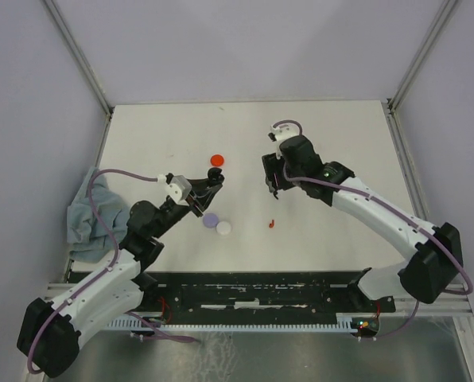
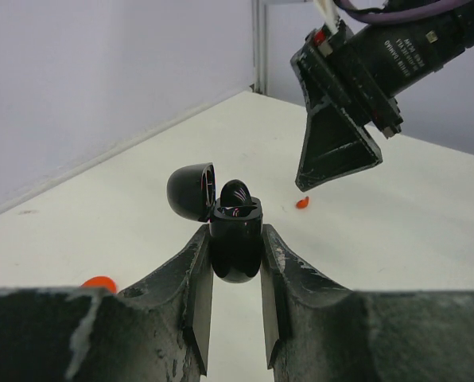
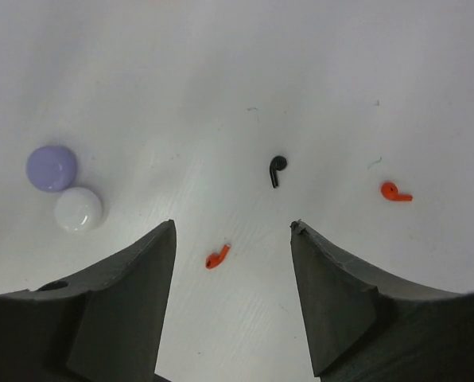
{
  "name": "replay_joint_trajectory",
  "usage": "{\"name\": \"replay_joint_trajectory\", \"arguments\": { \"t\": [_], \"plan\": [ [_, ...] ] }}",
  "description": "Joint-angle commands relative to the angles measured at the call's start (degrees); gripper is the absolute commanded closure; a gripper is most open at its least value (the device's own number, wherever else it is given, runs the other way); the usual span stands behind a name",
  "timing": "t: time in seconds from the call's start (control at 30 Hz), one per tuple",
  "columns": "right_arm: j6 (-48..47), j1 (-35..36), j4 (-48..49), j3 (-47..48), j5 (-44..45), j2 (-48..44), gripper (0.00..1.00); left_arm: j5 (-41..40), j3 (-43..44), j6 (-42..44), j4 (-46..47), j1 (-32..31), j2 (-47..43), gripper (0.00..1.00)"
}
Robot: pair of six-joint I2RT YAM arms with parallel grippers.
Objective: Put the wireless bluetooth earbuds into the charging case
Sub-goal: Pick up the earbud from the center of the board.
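Clamping the glossy black charging case (image 2: 237,263), its lid open, is the left gripper (image 2: 235,239); the right gripper (image 3: 231,224) is hanging released over tiny comma-shaped pieces: black earbud (image 3: 277,169) at one o'clock, red earbud (image 3: 395,192) at three, second red earbud (image 3: 217,257) at six

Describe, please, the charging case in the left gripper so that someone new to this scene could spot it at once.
Over the white table, follow the left arm to the left gripper, shut on a black charging case. Unlike the lavender disc, white disc and red disc lying flat nearby, it is egg-shaped with its lid flipped open.
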Motion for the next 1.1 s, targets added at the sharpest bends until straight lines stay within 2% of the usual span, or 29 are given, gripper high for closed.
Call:
{"name": "replay_joint_trajectory", "arguments": {
  "t": [0.0, 0.1, 0.63, 1.07],
  "plan": [
    [1.6, -1.5, -6.0, 5.1, 3.7, 6.2, 0.32, -3.9, 2.1, 7.2, -2.4, -0.1, -0.9, 0.97],
    [2.0, -2.9, -8.0, 7.0, 4.7, 10.5, 0.32, -3.6, 1.9, 8.7, -0.9, -0.1, 1.0, 0.97],
    [3.4, -5.0, -17.1, 18.0, -1.6, 27.8, 0.33, 1.4, 2.3, 7.8, 1.5, 1.0, 5.4, 0.97],
    [1.3, -6.4, -20.0, 18.4, 0.1, 32.4, 0.35, 3.3, 3.2, 7.6, -0.4, 1.1, 5.5, 0.97]
  ]
}}
